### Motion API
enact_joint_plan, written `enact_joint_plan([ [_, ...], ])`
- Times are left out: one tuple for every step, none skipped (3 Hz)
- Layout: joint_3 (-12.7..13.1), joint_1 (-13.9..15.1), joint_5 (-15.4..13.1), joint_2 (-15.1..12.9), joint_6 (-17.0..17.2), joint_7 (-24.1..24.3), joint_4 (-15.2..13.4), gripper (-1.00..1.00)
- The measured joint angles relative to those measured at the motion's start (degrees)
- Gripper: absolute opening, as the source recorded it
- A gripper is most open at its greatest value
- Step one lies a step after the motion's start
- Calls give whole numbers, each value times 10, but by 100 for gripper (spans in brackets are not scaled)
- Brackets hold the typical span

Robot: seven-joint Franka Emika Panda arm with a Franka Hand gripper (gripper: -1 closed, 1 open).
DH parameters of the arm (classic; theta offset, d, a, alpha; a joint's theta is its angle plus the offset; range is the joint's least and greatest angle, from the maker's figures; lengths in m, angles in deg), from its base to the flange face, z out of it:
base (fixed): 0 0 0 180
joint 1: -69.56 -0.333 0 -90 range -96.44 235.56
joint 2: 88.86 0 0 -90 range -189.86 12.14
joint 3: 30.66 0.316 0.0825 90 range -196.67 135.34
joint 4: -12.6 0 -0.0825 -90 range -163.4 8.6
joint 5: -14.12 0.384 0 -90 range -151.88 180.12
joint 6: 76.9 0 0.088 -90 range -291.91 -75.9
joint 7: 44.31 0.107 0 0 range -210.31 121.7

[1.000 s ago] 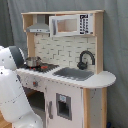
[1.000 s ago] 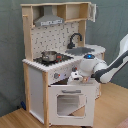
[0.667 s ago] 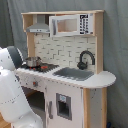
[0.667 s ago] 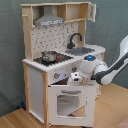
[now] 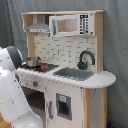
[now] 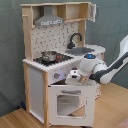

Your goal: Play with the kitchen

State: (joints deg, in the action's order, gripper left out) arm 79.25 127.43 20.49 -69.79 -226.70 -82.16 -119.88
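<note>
1. Grey curtain (image 6: 112, 25) hangs behind everything in both exterior views, and I see a wooden floor (image 6: 112, 107) underneath in the second exterior view.
2. From the second exterior view, my end effector (image 6: 73, 77) sits at the front of the kitchen (image 6: 57, 65), right at the knob panel just above the oven door (image 6: 67, 102); whether it is clenched or released I cannot tell.
3. Behind it, the white arm (image 6: 107, 70) stretches away towards 3 o'clock in the second exterior view; in the first exterior view its bulky white links (image 5: 12, 95) fill the 7 o'clock corner.
4. At 11 o'clock from the end effector, the small pot (image 6: 49, 55) stands on the stovetop (image 6: 52, 60).
5. Further round, at about 1 o'clock, I see the grey sink (image 6: 82, 50) with the black faucet (image 6: 75, 39) curving over it.
6. Up top, the range hood (image 6: 49, 20) hangs above the stove, and the first exterior view shows a toy microwave (image 5: 70, 24) beside it.
7. Overall the kitchen stands upright on the floor, backed against the curtain.
</note>
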Motion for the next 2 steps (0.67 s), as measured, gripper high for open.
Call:
enact_joint_plan([
  [0,0,0,0,0,2,1,100],
  [0,-4,0,0,0,22,7,100],
])
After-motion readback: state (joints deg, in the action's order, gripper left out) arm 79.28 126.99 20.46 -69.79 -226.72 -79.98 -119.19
